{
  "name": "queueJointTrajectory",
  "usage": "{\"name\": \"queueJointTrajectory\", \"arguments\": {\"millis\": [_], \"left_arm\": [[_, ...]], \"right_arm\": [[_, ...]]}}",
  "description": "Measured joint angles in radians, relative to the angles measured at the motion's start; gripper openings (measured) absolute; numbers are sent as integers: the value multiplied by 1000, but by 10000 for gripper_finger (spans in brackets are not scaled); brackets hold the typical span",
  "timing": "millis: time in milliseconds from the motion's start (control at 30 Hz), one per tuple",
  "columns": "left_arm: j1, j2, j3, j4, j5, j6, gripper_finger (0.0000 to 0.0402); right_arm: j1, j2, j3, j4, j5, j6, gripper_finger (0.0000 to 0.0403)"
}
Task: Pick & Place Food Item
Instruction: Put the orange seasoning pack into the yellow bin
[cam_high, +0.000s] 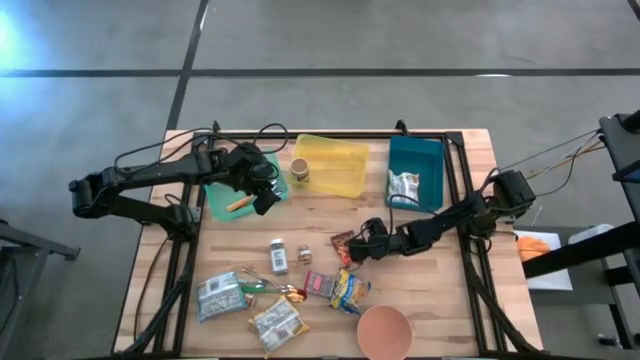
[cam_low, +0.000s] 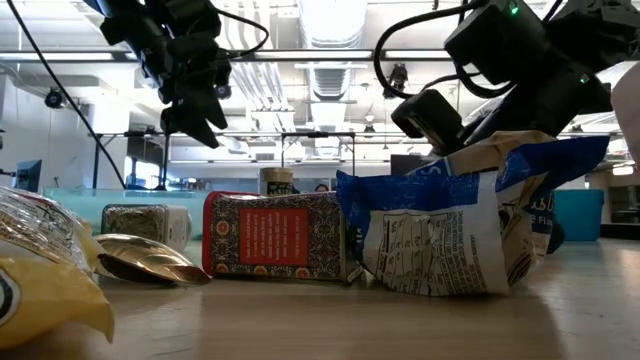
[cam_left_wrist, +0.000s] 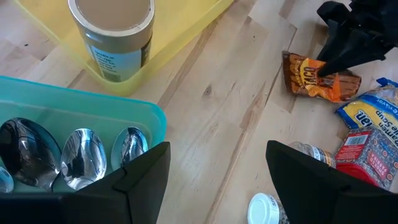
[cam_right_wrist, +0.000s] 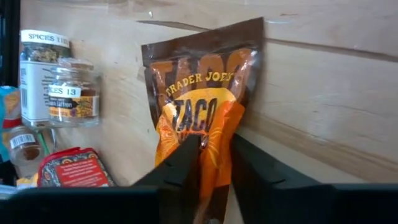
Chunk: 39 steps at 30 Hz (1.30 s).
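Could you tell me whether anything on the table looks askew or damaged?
The brown-and-orange taco seasoning packet is creased where the right gripper pinches its lower edge. The blue-and-white bag stands crumpled at the table's near side.

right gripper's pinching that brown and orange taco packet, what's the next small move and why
Probably a short straight lift. The right gripper has its fingers closed on the brown and orange taco seasoning packet, which lies flat on the wooden table close to two small glass spice jars. Rising first avoids dragging it.
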<state>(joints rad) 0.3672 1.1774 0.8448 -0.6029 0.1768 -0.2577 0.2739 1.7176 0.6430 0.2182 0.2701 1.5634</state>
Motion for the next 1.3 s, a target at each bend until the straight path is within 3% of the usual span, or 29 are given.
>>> {"name": "queueJointTrajectory", "arguments": {"millis": [167, 400, 633, 1033, 1300], "left_arm": [[0, 0, 0, 0, 0, 0, 271], [0, 0, 0, 21, 14, -16, 271], [0, 0, 0, 96, 139, -65, 271], [-85, 12, 73, 123, 111, -79, 271], [-122, 154, 191, 95, 82, -86, 271]], "right_arm": [[1, 0, 0, 3, 5, -65, 21], [1, -9, 6, -1, 47, -281, 22], [-5, -45, 53, -2, 73, -646, 22], [-61, -103, 128, -6, 126, -1069, 21], [-114, -115, 215, -9, 134, -1250, 21]]}}
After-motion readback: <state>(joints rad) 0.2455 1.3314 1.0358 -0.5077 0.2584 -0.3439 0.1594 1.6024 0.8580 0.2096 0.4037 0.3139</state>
